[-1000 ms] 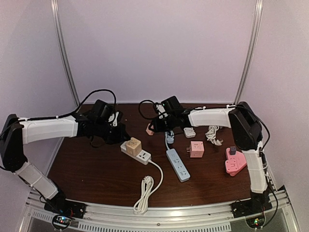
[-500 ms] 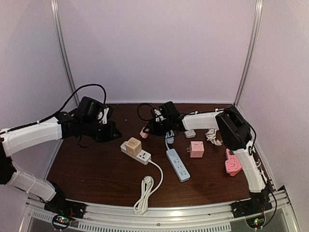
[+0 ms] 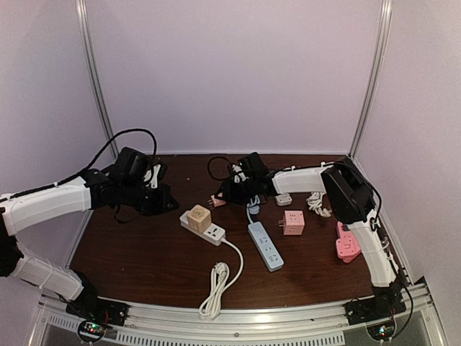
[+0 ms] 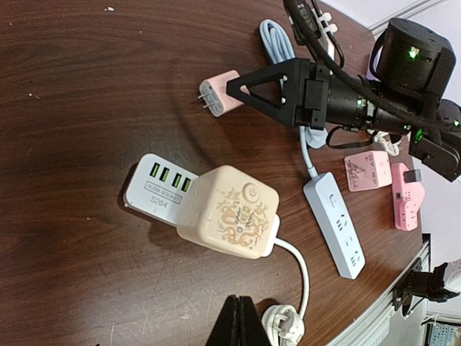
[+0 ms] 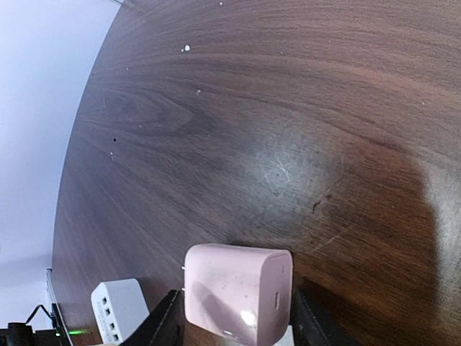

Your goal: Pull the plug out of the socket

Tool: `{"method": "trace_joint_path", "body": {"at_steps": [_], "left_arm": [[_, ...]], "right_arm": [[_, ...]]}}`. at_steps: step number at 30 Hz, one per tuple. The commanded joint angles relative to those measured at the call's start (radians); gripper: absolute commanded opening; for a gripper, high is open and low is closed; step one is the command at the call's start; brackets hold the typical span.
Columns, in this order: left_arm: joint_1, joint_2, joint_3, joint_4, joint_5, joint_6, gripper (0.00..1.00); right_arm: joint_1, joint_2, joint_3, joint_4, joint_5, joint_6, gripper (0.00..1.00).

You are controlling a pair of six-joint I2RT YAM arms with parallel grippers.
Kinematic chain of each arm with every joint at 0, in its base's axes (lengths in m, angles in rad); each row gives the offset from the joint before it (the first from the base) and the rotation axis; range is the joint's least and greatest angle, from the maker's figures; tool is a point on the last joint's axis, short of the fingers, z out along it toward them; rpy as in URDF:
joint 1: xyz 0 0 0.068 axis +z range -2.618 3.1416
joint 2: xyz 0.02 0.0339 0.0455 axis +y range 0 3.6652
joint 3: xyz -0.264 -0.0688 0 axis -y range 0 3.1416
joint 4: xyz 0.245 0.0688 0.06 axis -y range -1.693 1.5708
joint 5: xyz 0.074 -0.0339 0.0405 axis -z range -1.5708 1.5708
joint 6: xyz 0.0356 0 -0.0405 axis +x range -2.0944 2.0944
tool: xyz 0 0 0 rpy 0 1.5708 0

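Observation:
My right gripper (image 5: 238, 321) is opening around a pink plug (image 5: 239, 292), its fingers on either side and its two prongs pointing left. The plug lies on the dark table, clear of any socket. The plug also shows in the top view (image 3: 215, 200) and in the left wrist view (image 4: 220, 96), at the tip of the right gripper (image 4: 234, 90). A beige cube adapter (image 4: 227, 213) sits plugged on a white USB power strip (image 4: 153, 184). My left gripper (image 4: 241, 323) is shut and empty, left of the strip (image 3: 209, 229) in the top view.
A pale blue power strip (image 3: 265, 245) lies mid-table. A pink cube socket (image 3: 292, 222), a pink multi-socket (image 3: 348, 241), a white adapter (image 3: 282, 197) and a coiled white cable (image 3: 317, 198) lie right. The white strip's cord (image 3: 216, 281) coils near the front edge.
My left arm has drawn back to the left, away from the white strip. My right gripper has lowered the pink plug to the table.

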Motion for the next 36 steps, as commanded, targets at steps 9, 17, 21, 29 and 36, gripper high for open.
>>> {"method": "trace_joint_path", "body": {"at_steps": [9,17,21,29,36], "left_arm": [[0.006,0.021,-0.002,0.023,-0.009,0.007,0.0],[0.043,0.065,-0.026,0.1,0.027,-0.017,0.0],[0.09,0.106,-0.044,0.165,0.071,-0.032,0.0],[0.161,0.203,-0.064,0.328,0.174,-0.069,0.0],[0.19,0.28,-0.098,0.443,0.243,-0.109,0.0]], "right_arm": [[-0.005,-0.089,0.013,-0.101,0.127,-0.103,0.7],[0.047,-0.226,-0.037,-0.151,0.209,-0.244,0.83],[0.093,-0.29,-0.079,-0.162,0.239,-0.322,0.89],[0.191,-0.349,-0.127,-0.202,0.262,-0.478,0.96],[0.244,-0.317,-0.08,-0.27,0.261,-0.561,0.96]]}}
